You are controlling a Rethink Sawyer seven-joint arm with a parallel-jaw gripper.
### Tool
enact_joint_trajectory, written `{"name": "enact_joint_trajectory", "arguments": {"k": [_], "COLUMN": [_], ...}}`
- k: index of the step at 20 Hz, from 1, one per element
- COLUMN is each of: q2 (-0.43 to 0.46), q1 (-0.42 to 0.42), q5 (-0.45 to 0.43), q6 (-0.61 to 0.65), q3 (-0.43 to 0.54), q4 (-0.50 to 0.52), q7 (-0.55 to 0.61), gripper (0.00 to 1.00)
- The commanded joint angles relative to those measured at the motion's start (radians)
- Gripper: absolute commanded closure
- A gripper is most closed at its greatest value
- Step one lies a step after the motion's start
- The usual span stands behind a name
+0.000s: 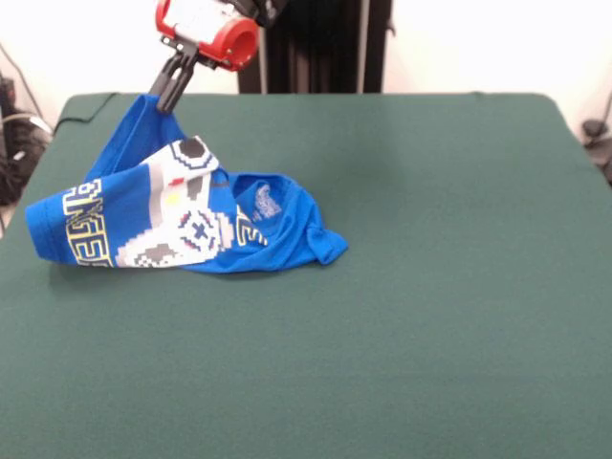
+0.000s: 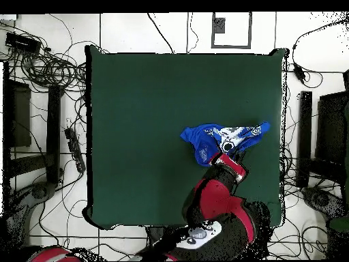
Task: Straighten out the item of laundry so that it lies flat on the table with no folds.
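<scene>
The bright blue T-shirt [image 1: 191,215] lies crumpled at the left far part of the green table [image 1: 402,287], its white-grey emblem and yellow-outlined letters bunched in folds. One edge of it is pulled up to a peak at the far left. My gripper [image 1: 169,98] comes down from the red wrist and is shut on that raised edge, holding it well above the table. In the overhead view the shirt [image 2: 221,138] lies near the table's right side [image 2: 150,123], and the red wrist [image 2: 230,168] hides the fingers.
The robot's black pedestal [image 1: 316,43] stands behind the table's far edge. Cables and dark equipment [image 2: 48,75] lie on the floor around the table. The shirt sits close to the table's left edge in the front view.
</scene>
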Motion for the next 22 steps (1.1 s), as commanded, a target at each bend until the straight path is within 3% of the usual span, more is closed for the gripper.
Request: {"name": "enact_joint_trajectory", "arguments": {"k": [1, 11, 16, 19, 22], "q2": [-0.255, -0.257, -0.201, -0.255, -0.369], "q1": [-0.207, -0.194, -0.114, -0.118, -0.201], "q5": [-0.131, -0.157, -0.16, -0.153, -0.137], "q6": [0.574, 0.572, 0.531, 0.667, 0.839], "q3": [0.333, 0.316, 0.215, 0.238, 0.371], "q4": [0.024, 0.009, -0.028, -0.015, 0.044], "q7": [-0.11, -0.075, -0.006, -0.041, -0.141], "gripper": [1.0, 1.0, 1.0, 1.0, 1.0]}}
